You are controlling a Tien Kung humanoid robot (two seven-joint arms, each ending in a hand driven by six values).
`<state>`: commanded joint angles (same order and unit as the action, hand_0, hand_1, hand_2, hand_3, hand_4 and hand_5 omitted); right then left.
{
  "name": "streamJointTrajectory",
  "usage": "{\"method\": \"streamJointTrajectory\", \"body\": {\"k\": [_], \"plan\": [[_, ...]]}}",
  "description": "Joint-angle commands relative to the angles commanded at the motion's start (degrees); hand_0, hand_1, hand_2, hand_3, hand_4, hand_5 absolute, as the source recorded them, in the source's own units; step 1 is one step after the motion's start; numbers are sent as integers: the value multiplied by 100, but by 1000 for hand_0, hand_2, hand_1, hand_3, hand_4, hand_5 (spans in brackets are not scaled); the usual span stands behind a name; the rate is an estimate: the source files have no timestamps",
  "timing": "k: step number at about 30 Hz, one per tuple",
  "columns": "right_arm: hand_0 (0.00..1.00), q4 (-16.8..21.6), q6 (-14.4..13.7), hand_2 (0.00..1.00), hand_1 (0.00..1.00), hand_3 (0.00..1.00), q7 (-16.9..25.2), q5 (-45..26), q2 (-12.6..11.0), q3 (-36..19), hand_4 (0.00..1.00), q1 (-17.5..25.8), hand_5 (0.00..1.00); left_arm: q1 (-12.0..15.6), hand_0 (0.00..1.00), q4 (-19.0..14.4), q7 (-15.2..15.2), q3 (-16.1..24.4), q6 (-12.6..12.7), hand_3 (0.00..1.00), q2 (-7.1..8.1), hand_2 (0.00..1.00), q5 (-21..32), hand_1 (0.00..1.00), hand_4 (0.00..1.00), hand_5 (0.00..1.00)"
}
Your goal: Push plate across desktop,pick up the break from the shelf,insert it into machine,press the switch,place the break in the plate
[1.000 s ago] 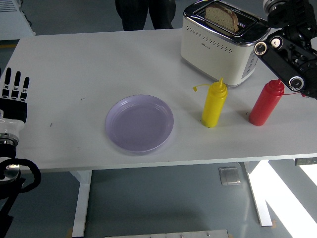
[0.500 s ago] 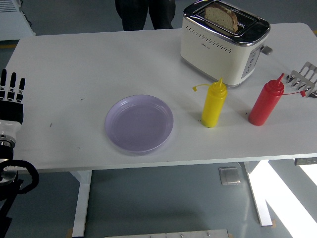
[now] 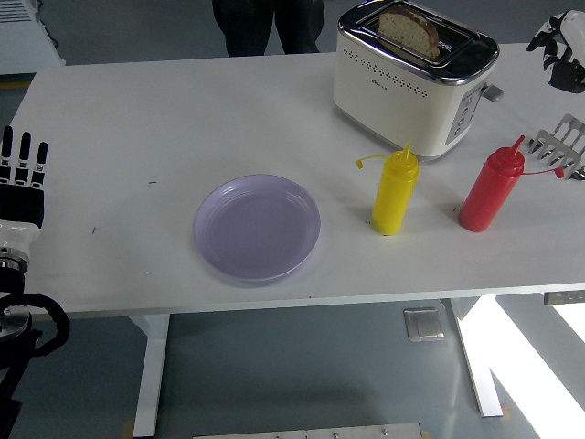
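So the slice of brown bread (image 3: 409, 31) sat up in the slot of the cream-and-chrome toaster (image 3: 411, 87), well apart from the empty round lavender plate (image 3: 257, 227) mid-table. Left hand (image 3: 22, 183) rested at the table's left edge, fingers straight and holding nothing. Right hand (image 3: 559, 48) only peeked in at the top right corner; couldn't tell its fingers. Looked like the lever-pressing step: next move needs a reach to the toaster's side lever.

The robot's left hand (image 3: 20, 187), at nine o'clock, has black segmented fingers with pale bands at the joints, a white wrist cuff and a looping black cable below. The right hand (image 3: 559, 50), at two o'clock, shows black-and-white. The person (image 3: 267, 26) at twelve o'clock wears dark trousers.
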<state>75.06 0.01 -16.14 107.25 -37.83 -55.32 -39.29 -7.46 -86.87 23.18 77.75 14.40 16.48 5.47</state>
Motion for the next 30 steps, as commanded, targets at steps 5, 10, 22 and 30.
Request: {"method": "streamJointTrajectory", "body": {"k": [5, 10, 22, 30], "plan": [[421, -280, -58, 640, 364, 551, 106, -21, 155, 392, 122, -88, 2, -9, 798, 43, -48, -18, -38, 701, -12, 718, 69, 745, 669, 984], [427, -539, -119, 640, 363, 550, 183, -38, 273, 656, 108, -184, 2, -15, 798, 64, -50, -48, -40, 700, -16, 719, 69, 746, 669, 985], [429, -1108, -303, 640, 366, 552, 360, -99, 417, 930, 99, -374, 2, -20, 798, 73, -34, -119, -34, 700, -20, 719, 60, 746, 670, 991], [431, -1300, -378, 637, 368, 548, 421, -217, 520, 1112, 102, -487, 2, -29, 798, 71, -27, -143, -31, 700, -16, 719, 63, 746, 671, 994]]}}
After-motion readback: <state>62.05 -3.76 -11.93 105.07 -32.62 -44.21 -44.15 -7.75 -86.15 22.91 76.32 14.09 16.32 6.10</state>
